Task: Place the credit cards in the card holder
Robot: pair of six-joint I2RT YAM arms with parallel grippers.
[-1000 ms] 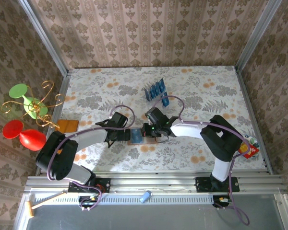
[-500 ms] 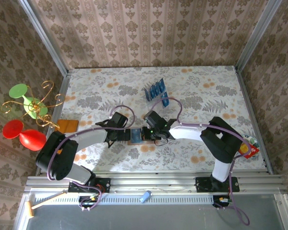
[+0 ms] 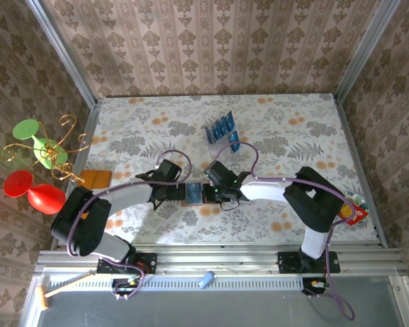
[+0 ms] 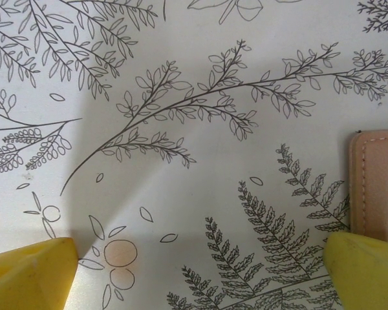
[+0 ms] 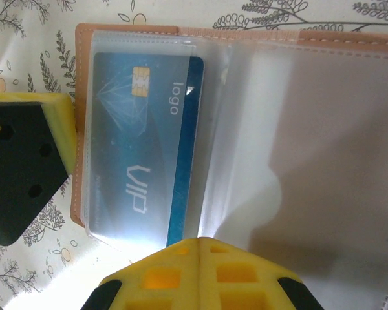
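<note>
The card holder (image 5: 323,129) lies open on the flowered table, clear sleeves up, and its tan edge (image 4: 375,181) reaches the left wrist view's right side. One blue credit card (image 5: 145,142) sits in its left sleeve. My right gripper (image 5: 204,242) is shut, its joined tips resting on the sleeve beside the card's right edge, nothing between them. My left gripper (image 4: 197,274) is open just left of the holder, with one finger (image 5: 26,161) beside its left edge. From above, the holder (image 3: 203,198) lies between both grippers. More blue cards (image 3: 220,128) stand in a clear rack.
One blue card (image 3: 234,144) lies near the rack, behind the right arm. A flat orange-brown square (image 3: 95,178) sits at the table's left edge. A red packet (image 3: 354,212) lies at the right edge. Metal frame posts bound the table.
The right gripper has slid slightly toward the front, onto the holder, staying shut. The left arm and the holder have not moved.
</note>
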